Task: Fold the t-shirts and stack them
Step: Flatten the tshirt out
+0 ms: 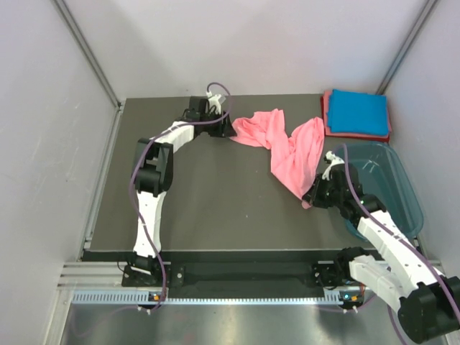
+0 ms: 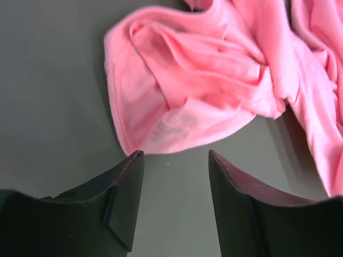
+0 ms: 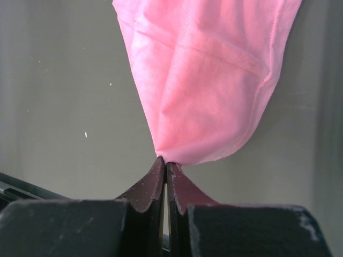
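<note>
Lighting is bright, even and diffuse, from overhead. In the top view the salmon-pink t-shirt (image 1: 284, 147) casts only a thin, soft shadow on the table (image 1: 208, 208). The metal sheet (image 1: 237, 323) nearer than the shirt shows mild glare. In both wrist views the shirt's weave renders slightly soft, and the dark gripper fingers (image 2: 123, 203) below it show little surface detail.

White link shells and black joint housings on left arm (image 1: 147, 208) and right arm (image 1: 392, 248). A purple cable (image 1: 131, 188) loops along each, base to wrist. Fingers of left gripper (image 2: 176, 155) and right gripper (image 3: 165, 160): matte black wedges tapering to tips, inner faces tinged dull red, edges scuffed.
</note>
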